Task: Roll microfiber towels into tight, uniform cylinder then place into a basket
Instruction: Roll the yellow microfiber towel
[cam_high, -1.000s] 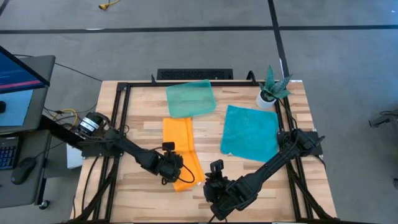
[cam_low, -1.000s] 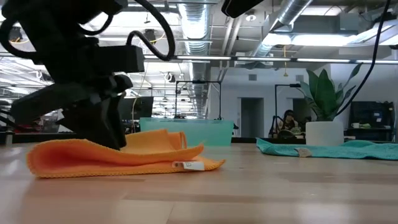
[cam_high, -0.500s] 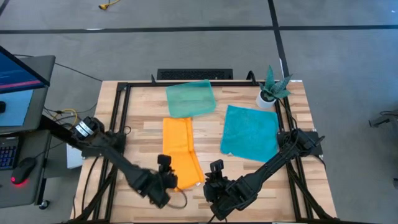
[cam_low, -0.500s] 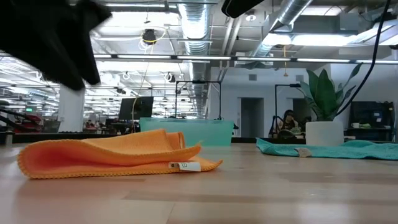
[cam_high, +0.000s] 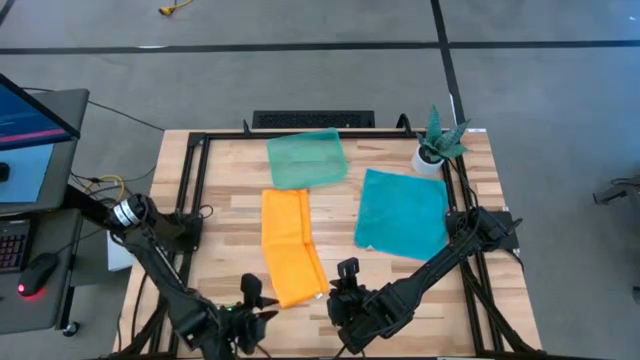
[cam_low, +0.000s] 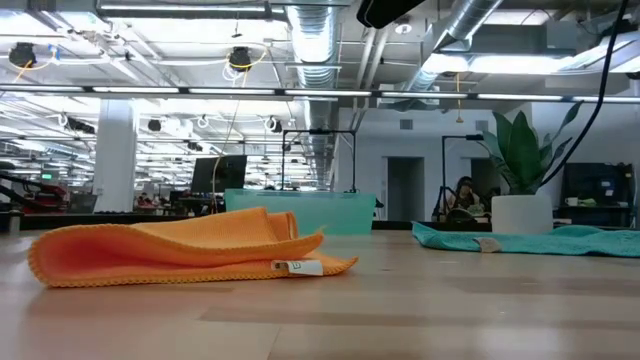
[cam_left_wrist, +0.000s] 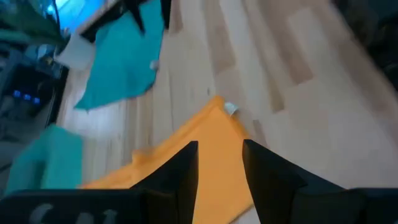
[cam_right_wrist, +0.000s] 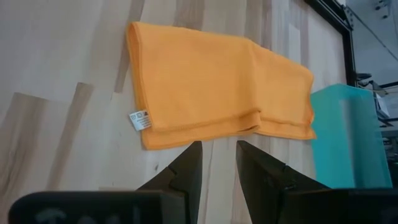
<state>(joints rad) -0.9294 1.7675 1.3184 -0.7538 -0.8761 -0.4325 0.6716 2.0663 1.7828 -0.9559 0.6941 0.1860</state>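
The orange towel (cam_high: 290, 245) lies folded in a long strip on the table's middle, a white label at its near right corner (cam_right_wrist: 139, 119). Right of it, the teal-blue towel (cam_high: 402, 212) lies spread flat. The pale-green basket (cam_high: 306, 158) stands at the far middle. My left gripper (cam_high: 252, 298) hovers open near the table's near edge, just left of the orange towel's near end, nothing between its fingers (cam_left_wrist: 221, 155). Open too, my right gripper (cam_high: 347, 272) hangs above the table, right of that same end (cam_right_wrist: 217, 152).
A white pot with a green plant (cam_high: 434, 150) stands at the far right corner, just beyond the teal-blue towel. Black frame rails (cam_high: 196, 180) run along the table's left, right and far edges. Bare wood lies between the two towels and along the near edge.
My left gripper has drawn back from the orange towel's near end toward the table's near left corner, rising and turning as it went, and has left the low view. The orange towel still lies folded in place; its near end has settled a little flatter.
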